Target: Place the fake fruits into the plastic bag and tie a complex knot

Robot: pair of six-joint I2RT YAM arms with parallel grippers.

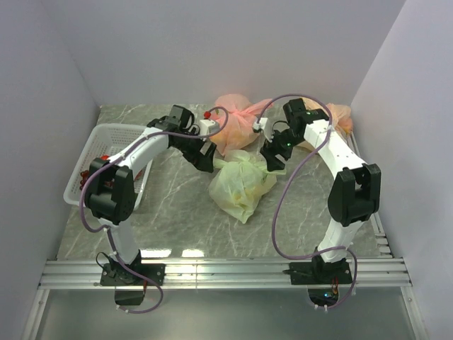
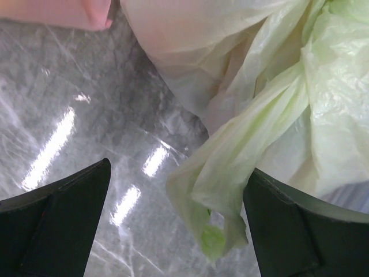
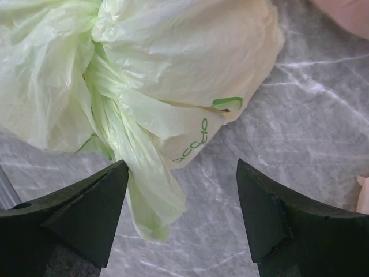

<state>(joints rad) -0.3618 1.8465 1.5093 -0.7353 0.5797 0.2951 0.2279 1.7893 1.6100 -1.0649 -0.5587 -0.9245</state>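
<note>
The pale-green plastic bag lies bunched on the marble table between my two grippers. Its knot is gathered at the top, with two tails sticking out. One tail hangs between my left gripper's open fingers, close to the right finger. The other tail hangs between my right gripper's open fingers, close to the left finger. Neither grips it. The left gripper is at the bag's upper left, the right gripper at its upper right. Some red fake fruits show in the white basket.
A pink knotted bag lies just behind the green bag. An orange-tan bag sits at the back right behind my right arm. A white basket stands at the left wall under my left arm. Walls close the back and sides.
</note>
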